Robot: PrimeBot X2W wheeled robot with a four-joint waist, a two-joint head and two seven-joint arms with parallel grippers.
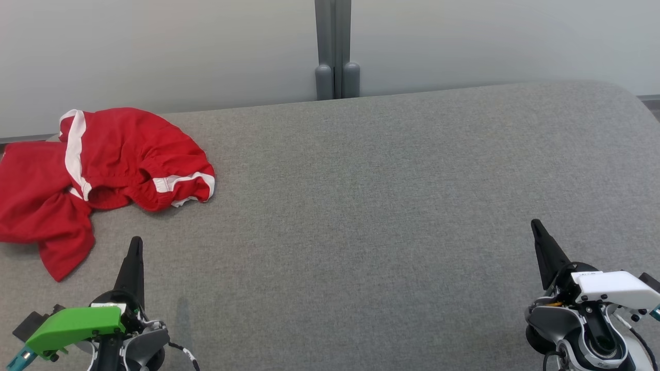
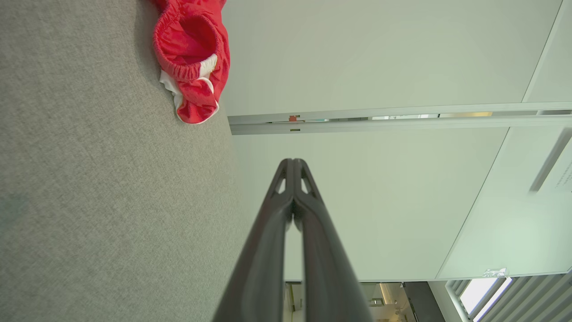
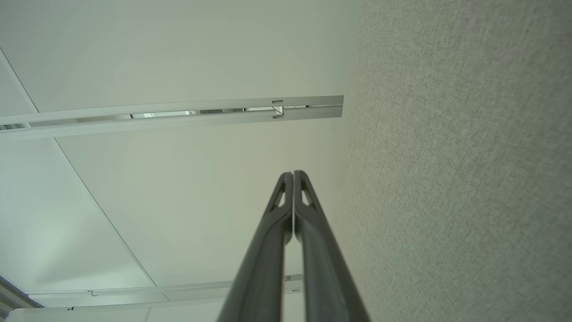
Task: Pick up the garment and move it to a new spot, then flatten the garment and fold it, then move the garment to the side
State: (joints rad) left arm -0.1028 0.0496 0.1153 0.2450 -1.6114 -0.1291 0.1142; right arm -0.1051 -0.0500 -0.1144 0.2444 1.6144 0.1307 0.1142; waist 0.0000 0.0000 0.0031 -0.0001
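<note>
The garment (image 1: 98,165) is a pair of red shorts with white stripes, crumpled at the far left of the grey fabric surface (image 1: 371,206); its left part hangs past the view's edge. The left wrist view catches its waistband end (image 2: 192,58) at the top. My left gripper (image 1: 136,241) (image 2: 292,162) is shut and empty, a short way in front of the garment and apart from it. At the lower right my right gripper (image 1: 535,223) (image 3: 292,173) is likewise shut on nothing, far from the garment.
A pale wall (image 1: 154,46) runs behind the surface, with a grey post (image 1: 336,51) at its middle. The surface's far right corner (image 1: 626,95) is rounded.
</note>
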